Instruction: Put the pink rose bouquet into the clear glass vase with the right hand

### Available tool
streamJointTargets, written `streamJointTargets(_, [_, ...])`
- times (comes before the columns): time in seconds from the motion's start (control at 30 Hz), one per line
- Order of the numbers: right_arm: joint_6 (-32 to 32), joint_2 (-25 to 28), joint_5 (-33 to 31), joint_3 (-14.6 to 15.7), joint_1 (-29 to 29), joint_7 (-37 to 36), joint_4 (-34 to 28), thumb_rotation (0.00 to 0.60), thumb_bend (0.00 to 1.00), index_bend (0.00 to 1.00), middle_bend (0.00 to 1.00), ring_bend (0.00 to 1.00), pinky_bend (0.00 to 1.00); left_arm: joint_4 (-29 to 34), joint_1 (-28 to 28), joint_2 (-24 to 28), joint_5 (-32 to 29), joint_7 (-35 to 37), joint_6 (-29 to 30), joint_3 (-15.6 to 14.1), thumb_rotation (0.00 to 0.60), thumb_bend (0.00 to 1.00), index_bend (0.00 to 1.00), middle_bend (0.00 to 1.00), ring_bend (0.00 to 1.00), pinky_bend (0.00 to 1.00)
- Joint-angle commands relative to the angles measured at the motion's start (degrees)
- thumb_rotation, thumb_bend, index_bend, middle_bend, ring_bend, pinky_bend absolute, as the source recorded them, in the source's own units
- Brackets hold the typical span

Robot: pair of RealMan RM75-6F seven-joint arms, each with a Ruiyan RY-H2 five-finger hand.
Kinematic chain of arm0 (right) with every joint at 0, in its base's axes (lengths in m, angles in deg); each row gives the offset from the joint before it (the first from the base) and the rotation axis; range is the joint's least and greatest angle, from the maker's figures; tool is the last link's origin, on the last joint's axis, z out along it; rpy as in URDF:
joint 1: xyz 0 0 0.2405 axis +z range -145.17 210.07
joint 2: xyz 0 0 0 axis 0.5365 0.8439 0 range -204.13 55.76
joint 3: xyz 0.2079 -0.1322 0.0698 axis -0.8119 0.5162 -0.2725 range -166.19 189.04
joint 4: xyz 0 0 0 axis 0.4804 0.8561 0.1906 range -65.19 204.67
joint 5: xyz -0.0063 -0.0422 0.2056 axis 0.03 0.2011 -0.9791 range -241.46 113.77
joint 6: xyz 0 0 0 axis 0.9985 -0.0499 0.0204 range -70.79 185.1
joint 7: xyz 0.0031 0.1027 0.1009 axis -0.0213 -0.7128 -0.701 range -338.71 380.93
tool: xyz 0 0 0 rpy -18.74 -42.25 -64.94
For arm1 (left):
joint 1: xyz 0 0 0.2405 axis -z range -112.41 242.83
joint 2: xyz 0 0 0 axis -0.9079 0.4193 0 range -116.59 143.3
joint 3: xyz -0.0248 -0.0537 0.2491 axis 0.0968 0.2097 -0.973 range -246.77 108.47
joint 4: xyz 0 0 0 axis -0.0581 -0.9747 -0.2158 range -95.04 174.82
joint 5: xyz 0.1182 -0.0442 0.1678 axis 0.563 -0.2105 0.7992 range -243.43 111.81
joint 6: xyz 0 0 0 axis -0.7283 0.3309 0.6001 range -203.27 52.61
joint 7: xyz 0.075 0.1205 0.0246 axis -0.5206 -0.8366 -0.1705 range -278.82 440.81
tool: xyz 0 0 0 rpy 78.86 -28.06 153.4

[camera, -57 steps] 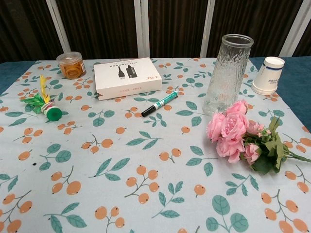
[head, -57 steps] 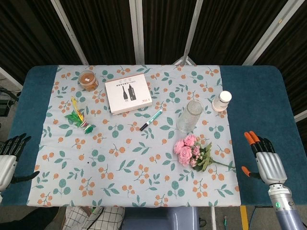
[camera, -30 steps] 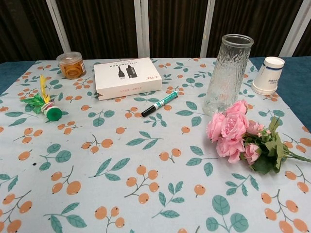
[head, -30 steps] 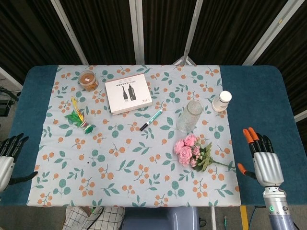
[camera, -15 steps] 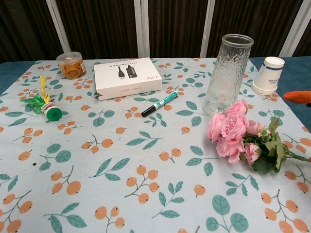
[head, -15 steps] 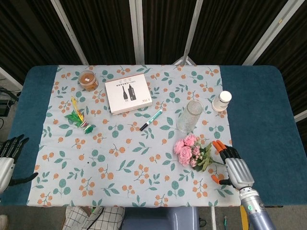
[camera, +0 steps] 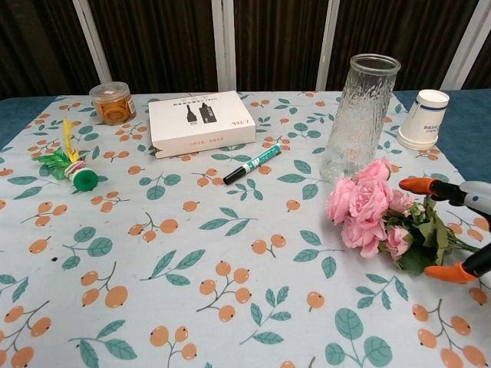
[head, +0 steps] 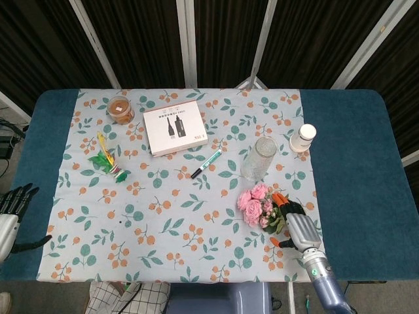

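The pink rose bouquet (head: 259,204) (camera: 372,212) lies flat on the floral cloth, blooms toward the left, green stems toward the right. Just behind it stands the clear glass vase (head: 258,157) (camera: 358,115), upright and holding nothing. My right hand (head: 296,226) (camera: 460,230) hovers over the stem end, its orange-tipped fingers (camera: 418,185) spread apart around the leaves, holding nothing. My left hand (head: 9,216) hovers open off the cloth at the table's near left edge.
A white paper cup (head: 302,138) (camera: 424,119) stands right of the vase. A green marker (head: 206,163), a white box (head: 175,129), a clear-lidded jar (head: 120,108) and a green feathered toy (head: 108,161) lie further left.
My right hand has moved left from the blue table edge to above the bouquet's stems, entering the chest view. The left hand, bouquet and vase have stayed put.
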Motion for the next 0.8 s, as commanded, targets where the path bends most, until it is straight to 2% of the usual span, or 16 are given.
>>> streamJointTargets(0.03, [1.0,-4.4,-1.6,-1.7,1.2,0.9,3.6,0.600,0.27,0.00,0.00,0.00,0.00,0.0,0.1,0.1,0.0,0.1,-0.2,0.0,0.600,0.00,0.00,0.00,0.00,0.00])
streamJointTargets(0.2, [1.3,-8.0,-2.7,-3.0,2.3,1.3,5.7,0.600,0.27,0.00,0.00,0.00,0.00,0.1,0.2,0.3,-0.1,0.5,-0.6,-0.1,0.600,0.00,0.00,0.00,0.00,0.00])
streamJointTargets(0.3, [1.3,-9.5,-3.3,-3.6,3.0,2.0,6.7,0.600,0.27,0.01,0.08,0.04,0.02,0.2,0.3,0.3,-0.2,0.6,-0.8,-0.1,0.600,0.00,0.00,0.00,0.00,0.00])
streamJointTargets(0.37, [1.6,-10.5,-3.6,-4.1,3.5,2.4,7.5,0.600,0.27,0.10,0.21,0.15,0.10,0.2,0.3,0.4,-0.2,0.8,-0.9,-0.1,0.600,0.00,0.00,0.00,0.00,0.00])
streamJointTargets(0.43, [2.0,-11.9,-3.9,-4.7,3.9,2.8,8.9,0.600,0.27,0.30,0.39,0.35,0.25,0.3,0.3,0.5,-0.2,0.9,-1.0,-0.2,0.600,0.00,0.00,0.00,0.00,0.00])
streamJointTargets(0.5, [2.3,-13.0,-4.3,-5.0,4.2,2.8,10.0,0.600,0.27,0.42,0.50,0.46,0.36,0.3,0.3,0.6,-0.2,1.1,-1.1,-0.2,0.600,0.00,0.00,0.00,0.00,0.00])
streamJointTargets(0.57, [2.6,-13.7,-4.3,-5.2,4.1,2.1,10.3,0.600,0.27,0.52,0.59,0.55,0.42,0.5,0.4,0.8,-0.3,1.5,-1.6,-0.4,0.600,0.00,0.00,0.00,0.00,0.00])
streamJointTargets(0.63, [3.1,-13.9,-3.6,-5.0,4.0,1.8,10.5,0.600,0.27,0.60,0.66,0.62,0.42,0.6,0.4,0.9,-0.4,1.7,-1.8,-0.4,0.600,0.00,0.00,0.00,0.00,0.00])
streamJointTargets(0.8, [5.0,-13.5,-1.5,-4.9,3.3,0.1,9.8,0.600,0.26,0.63,0.68,0.64,0.42,0.8,0.5,1.0,-0.4,1.8,-1.9,-0.5,0.600,0.00,0.00,0.00,0.00,0.00])
